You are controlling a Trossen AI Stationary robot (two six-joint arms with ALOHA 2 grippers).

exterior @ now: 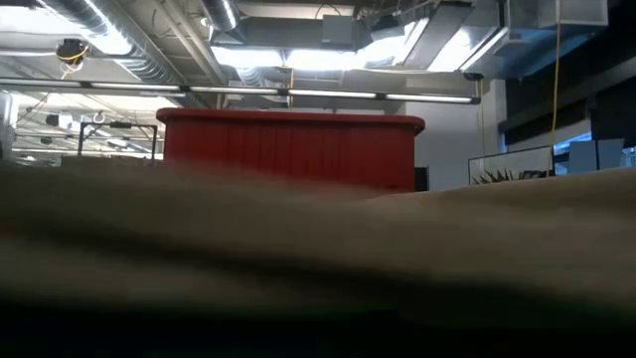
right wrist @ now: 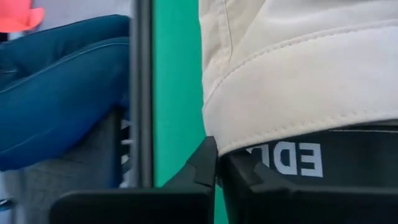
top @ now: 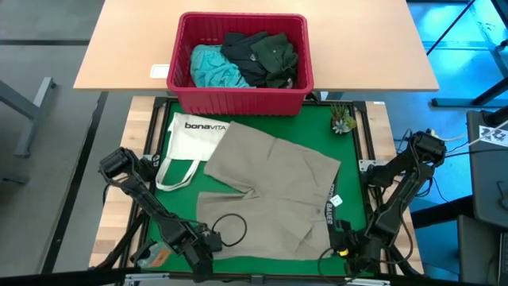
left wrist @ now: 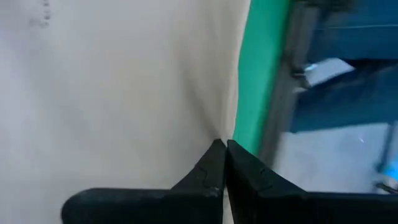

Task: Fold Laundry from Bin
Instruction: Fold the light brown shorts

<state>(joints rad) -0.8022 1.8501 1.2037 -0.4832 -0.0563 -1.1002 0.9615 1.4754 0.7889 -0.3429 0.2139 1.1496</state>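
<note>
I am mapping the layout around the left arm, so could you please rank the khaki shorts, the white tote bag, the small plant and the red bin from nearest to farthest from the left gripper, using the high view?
From the left gripper, at the near edge:
1. Khaki shorts, beside it, mid-mat.
2. White tote bag, mat's left side.
3. and 4. Small plant, far right corner, and red bin, beyond the mat: too close to call.

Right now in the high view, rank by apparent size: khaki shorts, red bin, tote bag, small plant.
1. Khaki shorts, spread over the green mat.
2. Red bin; it sits higher, beyond the mat, and its lead over the tote is clear.
3. White tote bag, partly under the shorts.
4. Small plant.
</note>
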